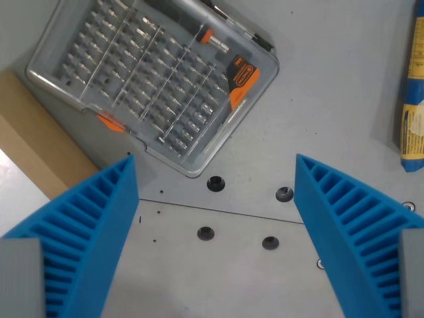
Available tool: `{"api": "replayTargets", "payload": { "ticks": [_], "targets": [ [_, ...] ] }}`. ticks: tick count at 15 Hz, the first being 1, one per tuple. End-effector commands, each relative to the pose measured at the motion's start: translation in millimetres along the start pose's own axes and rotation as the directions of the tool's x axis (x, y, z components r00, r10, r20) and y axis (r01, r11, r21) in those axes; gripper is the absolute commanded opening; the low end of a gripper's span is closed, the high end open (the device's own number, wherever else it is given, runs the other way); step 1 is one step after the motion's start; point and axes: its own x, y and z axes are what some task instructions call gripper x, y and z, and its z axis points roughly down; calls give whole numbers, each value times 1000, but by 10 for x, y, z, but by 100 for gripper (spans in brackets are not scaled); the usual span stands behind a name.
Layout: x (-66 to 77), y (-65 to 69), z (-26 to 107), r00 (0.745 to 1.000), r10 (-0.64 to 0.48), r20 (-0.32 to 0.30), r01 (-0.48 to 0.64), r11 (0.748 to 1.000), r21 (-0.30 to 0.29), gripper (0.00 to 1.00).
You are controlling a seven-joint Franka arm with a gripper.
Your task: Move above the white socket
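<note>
No white socket shows in the wrist view. My gripper [213,162] is open and empty, with its two blue ribbed fingers [93,225] at the lower left and lower right. Between the fingers lies the grey metal table [232,278] with four dark bolt holes [215,183]. A clear plastic screwdriver-bit case [156,79] with orange clips lies just beyond the fingertips, in the upper left.
A brown board [40,142] lies at the wrist view's left edge, beside the case. A blue and yellow packet [414,99] lies at the right edge. A thin seam crosses the table between the fingers.
</note>
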Motion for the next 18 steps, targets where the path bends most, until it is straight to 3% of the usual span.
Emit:
{"api": "replayTargets", "payload": {
  "ticks": [1,11,18],
  "targets": [
    [2,1,-19,1000,0,-5,0,1000,-1,100],
    [41,3,4,1000,-16,-7,16,1000,-4,100],
    [179,14,78,999,-48,0,48,999,-4,100]
  ]
}}
